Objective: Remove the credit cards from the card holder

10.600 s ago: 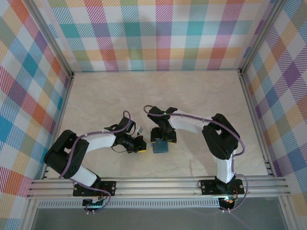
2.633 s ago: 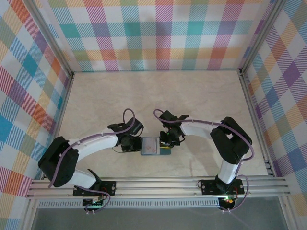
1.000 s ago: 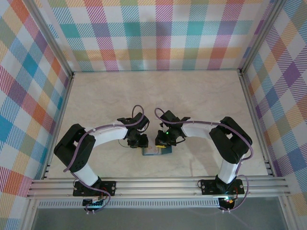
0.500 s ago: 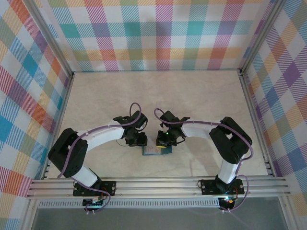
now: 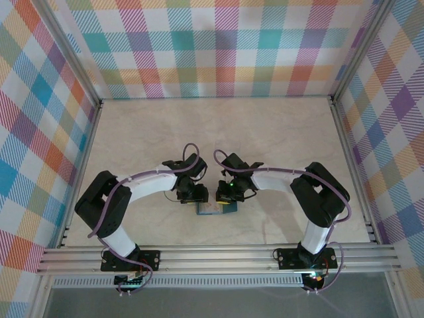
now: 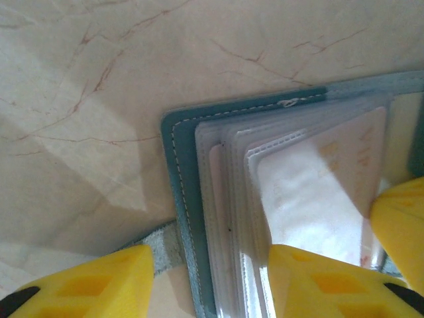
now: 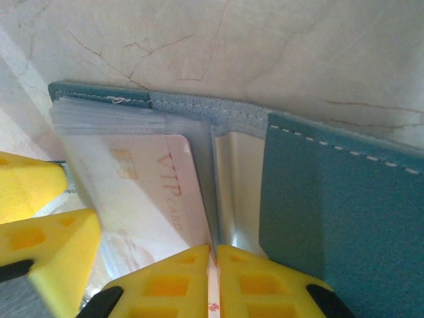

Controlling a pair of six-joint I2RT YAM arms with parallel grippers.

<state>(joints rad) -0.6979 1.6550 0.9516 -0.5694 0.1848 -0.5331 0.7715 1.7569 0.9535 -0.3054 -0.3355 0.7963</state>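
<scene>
Near the table's (image 5: 265, 132) front middle, 2 arms bend inward, the left arm (image 5: 142, 185) and right arm (image 5: 278, 179) meeting wrist to wrist, pointed down over the open teal card holder (image 5: 213, 208). Left gripper (image 6: 211, 262) stands apart, straddling the holder's stitched edge. Right gripper (image 7: 215, 258) is pinched together on a thin white sliver at the fold, possibly the pale credit card (image 7: 159, 192) printed VIP that lies in the clear sleeves.

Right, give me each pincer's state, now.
Left pincer: open, straddling the card holder's edge.
Right pincer: closed, apparently pinching the edge of the VIP credit card.
</scene>
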